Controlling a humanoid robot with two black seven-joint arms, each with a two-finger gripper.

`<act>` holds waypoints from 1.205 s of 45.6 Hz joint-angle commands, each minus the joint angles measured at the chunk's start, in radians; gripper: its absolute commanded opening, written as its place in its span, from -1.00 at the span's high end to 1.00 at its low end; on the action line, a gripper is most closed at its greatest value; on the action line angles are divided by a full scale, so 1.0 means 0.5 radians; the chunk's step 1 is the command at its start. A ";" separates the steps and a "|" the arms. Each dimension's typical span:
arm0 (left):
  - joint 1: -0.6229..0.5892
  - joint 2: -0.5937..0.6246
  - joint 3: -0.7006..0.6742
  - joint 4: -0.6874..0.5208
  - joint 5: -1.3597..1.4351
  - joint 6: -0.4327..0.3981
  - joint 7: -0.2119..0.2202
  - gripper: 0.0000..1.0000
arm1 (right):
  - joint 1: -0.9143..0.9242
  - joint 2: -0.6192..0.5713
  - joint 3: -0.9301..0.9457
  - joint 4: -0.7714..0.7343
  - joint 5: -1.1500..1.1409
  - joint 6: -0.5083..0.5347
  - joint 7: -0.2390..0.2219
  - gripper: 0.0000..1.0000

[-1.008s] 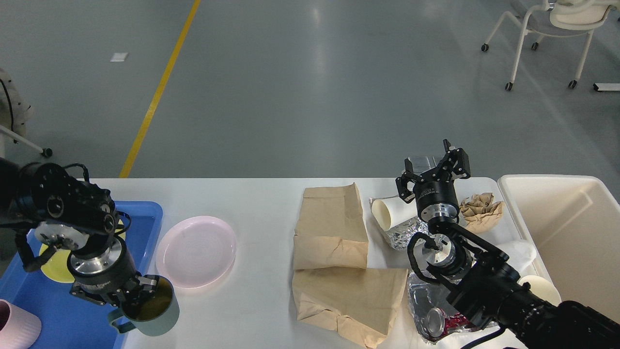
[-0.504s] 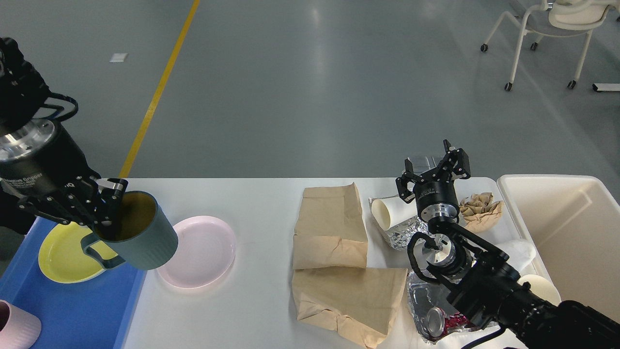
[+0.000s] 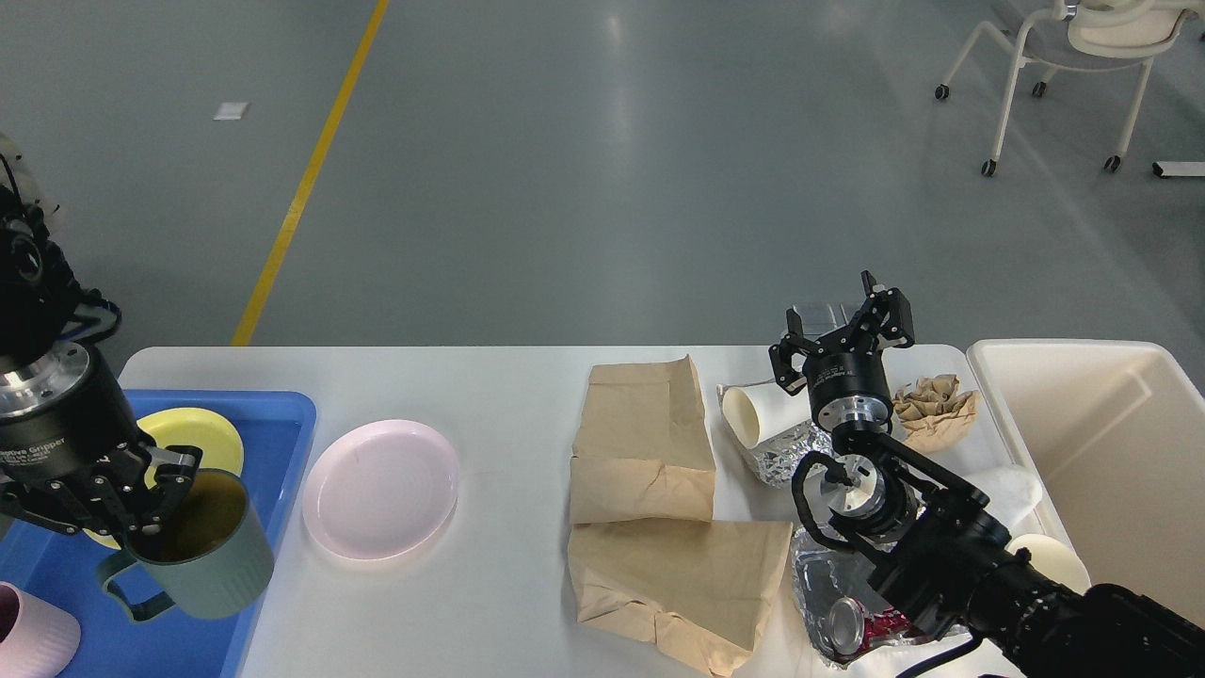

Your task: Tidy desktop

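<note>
The white desktop (image 3: pixel 508 386) spans the view. My left gripper (image 3: pixel 155 504) is shut on the rim of a grey-green mug (image 3: pixel 212 560), held over the blue tray (image 3: pixel 282 424) at the left. A yellow plate (image 3: pixel 202 435) and a pink cup (image 3: pixel 33 640) sit in that tray. A pink plate (image 3: pixel 381 488) lies on the desktop beside the tray. My right gripper (image 3: pixel 843 330) stands open right of centre, above a white paper cup (image 3: pixel 753 414), holding nothing.
Two brown paper bags (image 3: pixel 650 443) (image 3: pixel 678 584) lie mid-table. Foil (image 3: pixel 795 447), a crumpled brown paper ball (image 3: pixel 937 405), a crushed can (image 3: pixel 852 626) and another paper cup (image 3: pixel 1050 560) crowd the right. A cream bin (image 3: pixel 1111 443) stands at the right edge.
My left gripper has carried the mug up from beside the tray and then down and left over the tray. The right arm has not moved.
</note>
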 commanded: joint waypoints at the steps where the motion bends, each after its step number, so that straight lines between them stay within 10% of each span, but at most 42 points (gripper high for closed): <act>1: 0.195 -0.001 0.038 0.010 0.003 0.270 0.000 1.00 | 0.000 0.000 0.001 0.000 0.000 0.000 0.000 -1.00; 15: 0.529 -0.001 0.060 0.029 0.003 0.774 0.006 1.00 | 0.000 0.000 0.001 0.000 0.000 0.000 0.000 -1.00; 55: 1.048 0.038 0.097 0.200 -0.009 1.179 0.000 1.00 | 0.000 0.000 0.001 0.000 0.000 0.000 0.000 -1.00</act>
